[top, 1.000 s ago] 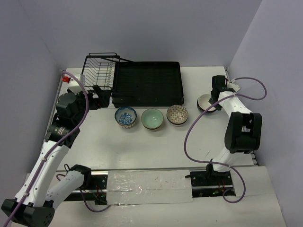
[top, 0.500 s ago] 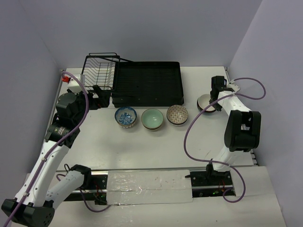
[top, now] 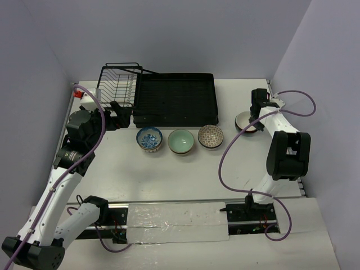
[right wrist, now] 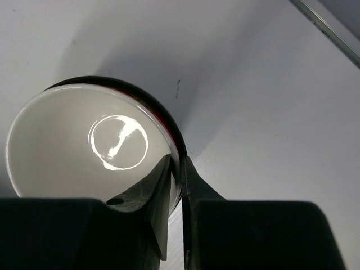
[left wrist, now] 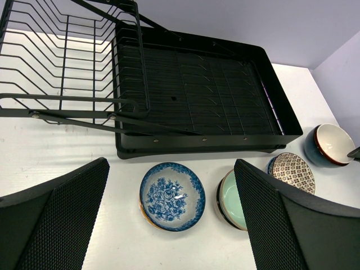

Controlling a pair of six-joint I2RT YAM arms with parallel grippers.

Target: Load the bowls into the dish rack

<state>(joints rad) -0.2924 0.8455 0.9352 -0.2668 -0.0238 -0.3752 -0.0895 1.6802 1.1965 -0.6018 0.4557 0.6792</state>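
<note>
The right gripper has settled, pinching the bowl by its rim between its fingers. A release looks next. The left gripper hangs spread open.

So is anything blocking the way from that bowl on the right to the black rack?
Nothing visible. The right end effector grips the white-lined bowl by its rim; bare table separates it from the dish rack. The patterned bowl sits off that path.

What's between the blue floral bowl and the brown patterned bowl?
The pale green bowl sits in line between the blue floral bowl and the brown patterned bowl; this is clearest in the top external view.
</note>
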